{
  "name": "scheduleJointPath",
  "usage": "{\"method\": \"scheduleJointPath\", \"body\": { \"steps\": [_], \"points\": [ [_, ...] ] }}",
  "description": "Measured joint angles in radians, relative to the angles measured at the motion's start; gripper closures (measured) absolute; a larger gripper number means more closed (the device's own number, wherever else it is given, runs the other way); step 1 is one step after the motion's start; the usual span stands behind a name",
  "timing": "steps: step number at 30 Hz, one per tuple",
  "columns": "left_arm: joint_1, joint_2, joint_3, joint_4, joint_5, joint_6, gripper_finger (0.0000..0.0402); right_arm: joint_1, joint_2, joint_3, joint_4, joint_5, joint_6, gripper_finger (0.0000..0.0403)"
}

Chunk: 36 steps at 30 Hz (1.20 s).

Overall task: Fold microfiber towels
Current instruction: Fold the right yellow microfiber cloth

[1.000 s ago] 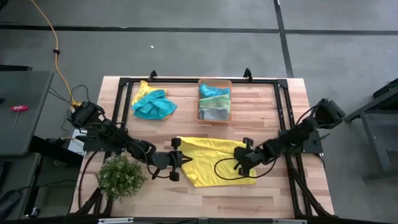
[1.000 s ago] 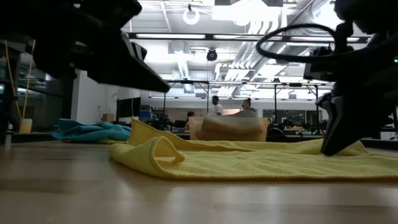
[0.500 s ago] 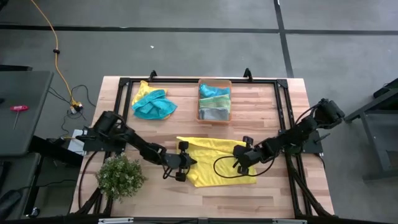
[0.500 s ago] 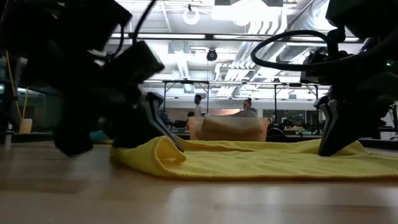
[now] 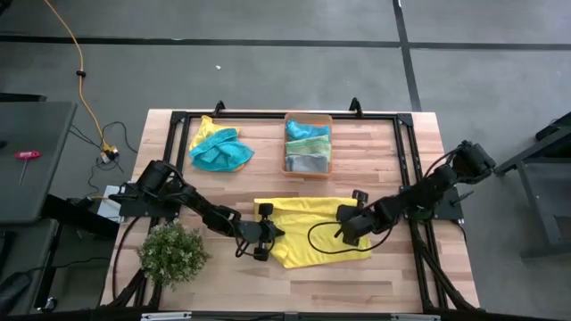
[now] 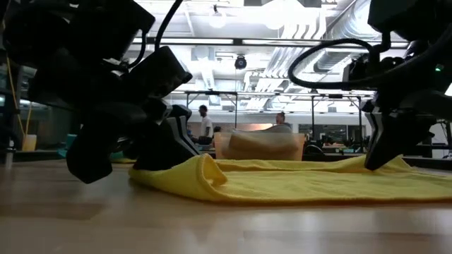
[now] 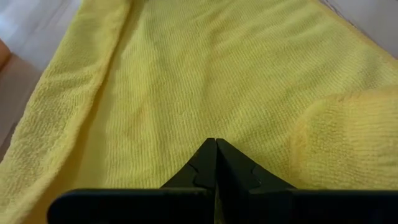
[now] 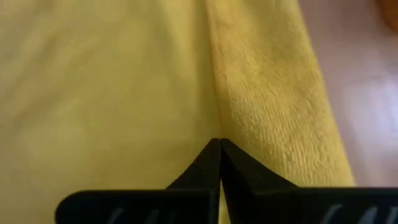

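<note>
While spread flat — one yellow towel (image 5: pixel 314 234), two tools pinching it.

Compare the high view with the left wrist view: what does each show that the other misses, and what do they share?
Only the high view shows the teal towels heaped at the table's back left, the orange bin of folded towels, the plant, and the right gripper at the yellow towel's right edge. Only the left wrist view shows the weave up close and the left gripper's fingertips pressed shut together. Both show the yellow towel and the left gripper at its left side.
</note>
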Motion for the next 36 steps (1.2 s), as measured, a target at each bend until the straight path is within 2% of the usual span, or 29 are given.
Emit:
{"method": "scheduleJointPath", "body": {
  "steps": [5, 11, 16, 18, 22, 25, 33, 36],
  "points": [
    [0.000, 0.000, -0.001, -0.003, 0.001, -0.001, 0.0401, -0.021, 0.000, 0.018, -0.066, 0.048, 0.000, 0.0403],
    [0.000, 0.001, -0.002, -0.002, 0.001, 0.002, 0.0401, -0.062, 0.000, 0.062, -0.184, 0.194, -0.008, 0.0403],
    [0.000, 0.002, -0.002, -0.001, 0.001, 0.002, 0.0401, -0.125, -0.001, 0.088, -0.256, 0.245, -0.009, 0.0403],
    [0.000, 0.002, -0.003, -0.001, 0.001, 0.002, 0.0401, -0.129, -0.007, 0.094, -0.245, 0.195, -0.051, 0.0403],
    [0.000, 0.002, -0.003, -0.001, 0.000, 0.002, 0.0401, -0.100, -0.034, 0.094, -0.162, -0.074, -0.156, 0.0403],
    [0.000, 0.002, -0.004, 0.003, -0.001, 0.002, 0.0401, -0.075, -0.053, 0.066, -0.149, -0.186, -0.136, 0.0403],
    [-0.003, 0.003, -0.005, 0.010, -0.004, 0.002, 0.0401, -0.040, -0.137, -0.073, -0.143, -0.219, 0.024, 0.0403],
    [-0.003, 0.003, -0.005, 0.011, -0.009, 0.002, 0.0401, -0.047, -0.160, -0.100, -0.140, -0.174, 0.027, 0.0403]
  ]
}}
